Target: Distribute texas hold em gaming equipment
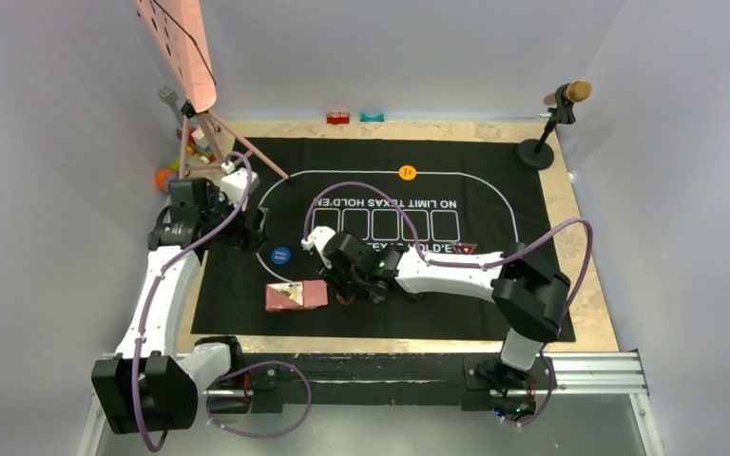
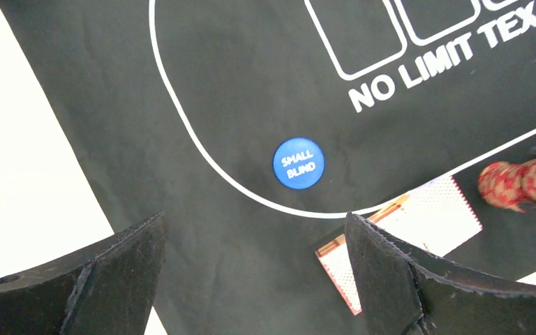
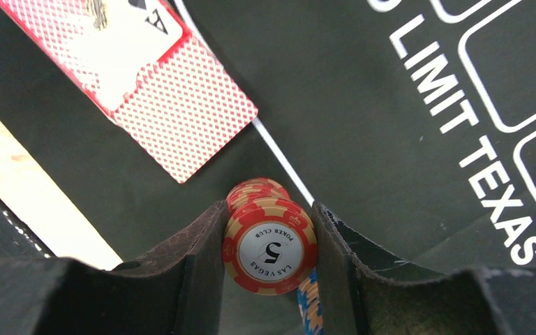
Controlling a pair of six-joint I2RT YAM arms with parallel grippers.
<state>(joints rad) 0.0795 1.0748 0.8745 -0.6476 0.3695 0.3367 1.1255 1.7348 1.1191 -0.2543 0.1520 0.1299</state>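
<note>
step: chip pickup | right claw [image 3: 269,213] clamped on red chips [image 3: 270,248], lower centre, beside cards [image 1: 296,295] | left claw [image 2: 255,222] wide, empty, over blue button [image 2: 299,162] | next: likely lift straight, carry to a player spot

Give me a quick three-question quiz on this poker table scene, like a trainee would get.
1. True or false: the left tool is clamped on the blue SMALL BLIND disc.
2. What does the right tool grip? A) a playing card B) red chips, the nearest marked 5 C) a die
3. Which letter shows on the face-up card?
Key: 1 false, that tool stands open above the disc, which lies on the mat; 2 B; 3 A.
</note>
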